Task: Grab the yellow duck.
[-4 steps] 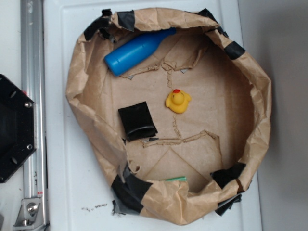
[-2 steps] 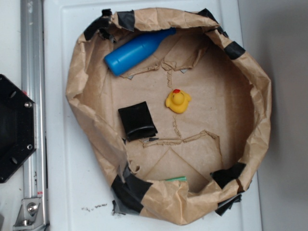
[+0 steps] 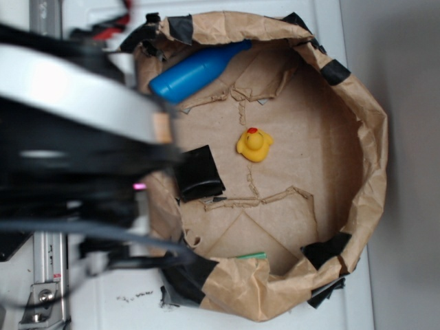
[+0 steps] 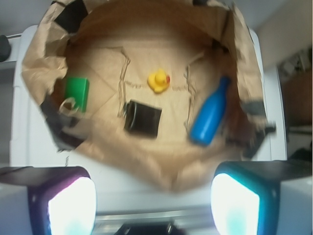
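Duck (image 3: 254, 145) sits upright near the middle of the paper bowl (image 3: 375, 158), with the black pouch (image 3: 197, 172) just left of it and the blue bottle (image 3: 196, 70) off toward the far-left rim. Fingers (image 4: 152, 200) are spread wide and empty, well short of it over the bowl's edge. I'd centre over the duck, then drop straight down so the pouch doesn't get clipped.

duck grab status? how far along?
Done: nothing yet; the yellow duck sits untouched on the paper bin floor. In hand: the gripper, fingers apart and empty, is above the bin's edge. Left: reach over, descend, close on the duck.
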You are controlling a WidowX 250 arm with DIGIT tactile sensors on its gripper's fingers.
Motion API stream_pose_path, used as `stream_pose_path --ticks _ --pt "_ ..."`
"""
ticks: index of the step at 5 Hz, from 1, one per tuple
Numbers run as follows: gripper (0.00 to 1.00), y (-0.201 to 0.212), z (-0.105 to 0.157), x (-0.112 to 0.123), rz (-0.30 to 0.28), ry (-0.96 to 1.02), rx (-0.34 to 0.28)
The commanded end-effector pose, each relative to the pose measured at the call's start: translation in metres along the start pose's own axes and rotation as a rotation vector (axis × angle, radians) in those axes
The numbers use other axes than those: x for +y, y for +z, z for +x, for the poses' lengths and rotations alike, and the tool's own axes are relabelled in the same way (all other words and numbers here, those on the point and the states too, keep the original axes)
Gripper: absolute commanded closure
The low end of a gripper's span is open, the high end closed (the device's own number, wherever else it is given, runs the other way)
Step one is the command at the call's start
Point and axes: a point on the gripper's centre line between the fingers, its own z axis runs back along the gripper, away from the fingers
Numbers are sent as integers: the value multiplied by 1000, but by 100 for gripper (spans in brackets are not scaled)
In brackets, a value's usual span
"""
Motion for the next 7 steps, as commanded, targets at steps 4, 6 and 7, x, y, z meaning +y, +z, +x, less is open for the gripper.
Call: stream_pose_path --ticks 4,6,7 --pt "0 -80 40 21 -34 -246 -130" --pt "0 -97 48 23 -19 -142 -132" --pt "0 -104 47 22 29 -195 -114"
